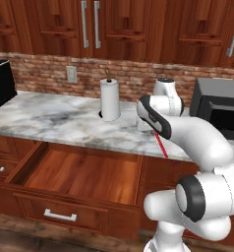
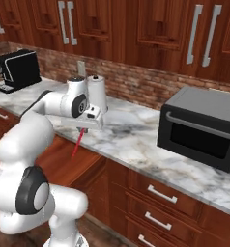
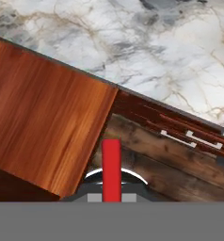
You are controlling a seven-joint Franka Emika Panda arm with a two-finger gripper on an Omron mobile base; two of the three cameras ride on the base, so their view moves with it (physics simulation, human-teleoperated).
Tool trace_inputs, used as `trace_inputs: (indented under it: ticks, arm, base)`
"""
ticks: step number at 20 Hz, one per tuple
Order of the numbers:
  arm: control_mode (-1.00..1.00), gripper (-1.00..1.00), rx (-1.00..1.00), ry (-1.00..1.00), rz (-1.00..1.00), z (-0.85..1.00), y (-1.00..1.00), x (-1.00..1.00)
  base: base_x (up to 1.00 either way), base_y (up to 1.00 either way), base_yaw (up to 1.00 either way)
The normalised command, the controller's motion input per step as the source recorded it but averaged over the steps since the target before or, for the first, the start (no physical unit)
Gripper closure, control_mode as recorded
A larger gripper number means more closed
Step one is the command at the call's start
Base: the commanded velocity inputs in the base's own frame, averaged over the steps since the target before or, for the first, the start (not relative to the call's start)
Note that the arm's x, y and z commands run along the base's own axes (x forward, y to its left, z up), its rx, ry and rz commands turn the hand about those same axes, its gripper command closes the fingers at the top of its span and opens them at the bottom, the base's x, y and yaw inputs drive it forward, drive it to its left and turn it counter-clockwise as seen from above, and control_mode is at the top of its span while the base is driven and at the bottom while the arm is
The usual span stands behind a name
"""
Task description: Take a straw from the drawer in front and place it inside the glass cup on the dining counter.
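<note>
Since the thin red straw (image 2: 77, 144) hangs clamped in the two-finger gripper (image 2: 81, 130) just to the right of the open reddish-brown wooden drawer (image 1: 79, 172), I'd carry it slow and upright, no swinging. Grey-veined white marble worktop (image 1: 65, 120) sits behind, brick wall (image 2: 136, 84) beyond it.

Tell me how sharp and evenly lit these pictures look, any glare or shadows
Left base view: soft, even light, faint shadow beside the paper towel roll. Right base view: slightly blurry, no glare on the microwave. Hand view: the straw looms large and soft-edged.
</note>
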Motion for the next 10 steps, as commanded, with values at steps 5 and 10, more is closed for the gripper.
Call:
trace_inputs:
  ticks: [5,10]
  arm:
    - [1.00,1.00,0.00,0.00,0.00,0.00,0.00,0.00]
    - [1.00,1.00,0.00,0.00,0.00,0.00,0.00,0.00]
  base:
    - [-1.00,-0.04,0.00]
    - [-0.93,0.00,0.00]
